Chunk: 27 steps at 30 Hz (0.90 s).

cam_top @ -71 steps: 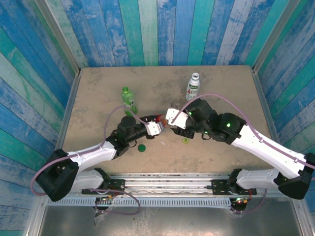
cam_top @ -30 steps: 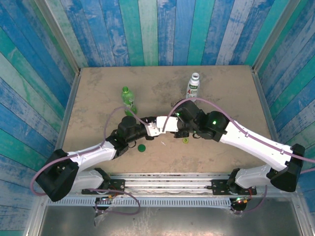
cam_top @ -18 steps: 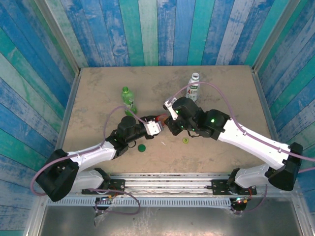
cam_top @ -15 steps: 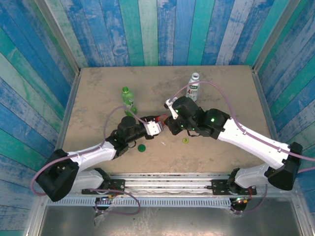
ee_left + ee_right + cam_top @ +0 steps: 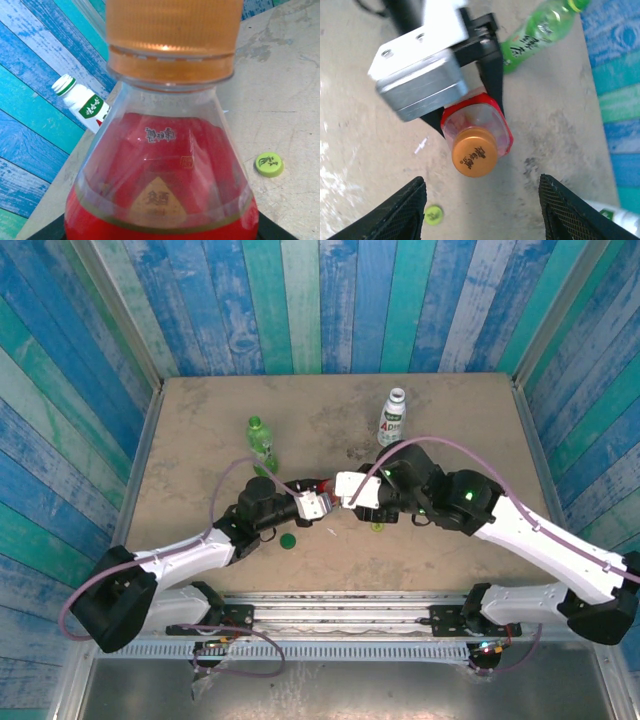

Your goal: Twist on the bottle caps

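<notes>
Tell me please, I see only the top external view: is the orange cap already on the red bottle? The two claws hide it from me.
Observer: Yes. In the right wrist view the orange cap sits on the neck of the red bottle.
Operator: Does the right claw hold the cap?
Observer: No. The right claw is open, with its fingers apart on both sides of the cap, not touching it.
Operator: And who holds the bottle?
Observer: The left claw is shut on its body.
</notes>
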Each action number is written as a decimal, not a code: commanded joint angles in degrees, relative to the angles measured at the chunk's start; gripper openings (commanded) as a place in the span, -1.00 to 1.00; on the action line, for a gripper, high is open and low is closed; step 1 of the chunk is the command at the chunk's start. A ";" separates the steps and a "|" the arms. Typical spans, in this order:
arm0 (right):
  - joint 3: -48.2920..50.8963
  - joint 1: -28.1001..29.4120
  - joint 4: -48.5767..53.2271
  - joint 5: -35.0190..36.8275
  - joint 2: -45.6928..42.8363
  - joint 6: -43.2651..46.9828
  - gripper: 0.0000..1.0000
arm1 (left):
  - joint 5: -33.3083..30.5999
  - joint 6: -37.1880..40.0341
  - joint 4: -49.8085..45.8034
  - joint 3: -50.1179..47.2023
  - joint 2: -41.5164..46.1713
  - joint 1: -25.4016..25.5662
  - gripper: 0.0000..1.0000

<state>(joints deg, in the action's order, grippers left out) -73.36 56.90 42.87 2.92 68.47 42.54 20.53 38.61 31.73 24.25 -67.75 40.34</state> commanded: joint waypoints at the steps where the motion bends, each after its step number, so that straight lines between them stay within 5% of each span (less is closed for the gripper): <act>1: 0.69 0.53 1.85 -0.14 1.50 15.88 0.22 | 2.28 0.50 -0.21 0.53 1.27 0.09 0.02; 12: -1.11 0.75 1.91 -0.23 6.13 15.52 -0.13 | 2.19 0.63 -0.47 0.50 1.34 0.09 0.03; 19: -1.16 0.84 1.52 -0.56 6.25 14.72 -0.14 | 1.98 0.76 -0.77 0.66 1.12 0.08 0.03; 27: -1.00 0.84 1.26 -0.66 6.75 11.51 -0.63 | 1.84 0.74 -0.66 0.63 0.53 0.14 0.03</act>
<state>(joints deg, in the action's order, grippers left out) -73.60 57.25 43.16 3.14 74.63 55.48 22.22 39.55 30.30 24.25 -67.75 40.34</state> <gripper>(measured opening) 0.287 0.515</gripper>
